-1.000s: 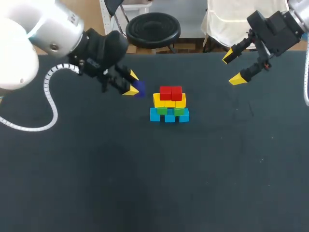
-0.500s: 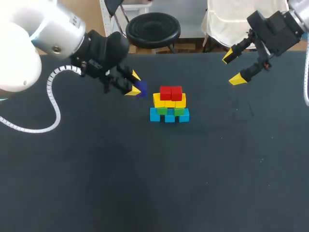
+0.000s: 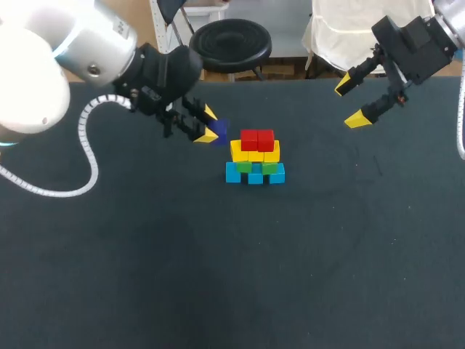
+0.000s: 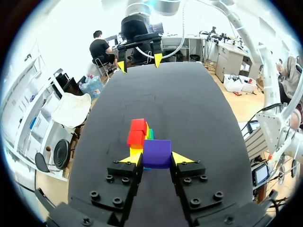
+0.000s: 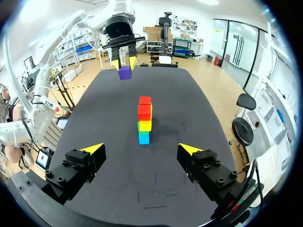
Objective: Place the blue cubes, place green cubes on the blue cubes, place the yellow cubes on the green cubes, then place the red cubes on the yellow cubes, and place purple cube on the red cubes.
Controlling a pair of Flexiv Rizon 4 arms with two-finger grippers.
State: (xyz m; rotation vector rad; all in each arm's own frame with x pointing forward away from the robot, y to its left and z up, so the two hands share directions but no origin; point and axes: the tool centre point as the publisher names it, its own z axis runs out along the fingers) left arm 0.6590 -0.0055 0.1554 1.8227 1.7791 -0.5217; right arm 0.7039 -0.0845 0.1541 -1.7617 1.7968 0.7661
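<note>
Dark, matte and faintly speckled, the worktop (image 3: 218, 276) carried a small stepped stack of plain, smooth-faced cubes near its far middle. Blue cubes (image 3: 254, 175) formed a row at the base, with green cubes (image 3: 244, 166) on them, yellow cubes (image 3: 255, 153) above, and two red cubes (image 3: 257, 139) side by side on top. The purple cube (image 4: 156, 152), square-edged and without gloss like the rest, was held aloft just beside the stack on its left and apart from it. It was clamped from two sides by the left arm's (image 3: 94, 43) jaws, whose wedge-shaped yellow fingertips (image 4: 131, 158) pressed its opposite faces ahead of black, bolted finger blocks. The right arm's (image 3: 414, 36) jaws stood spread wide and gripped nothing, raised over the worktop's far right, well apart from the stack, with the stack ahead of their yellow tips (image 5: 93, 148).
</note>
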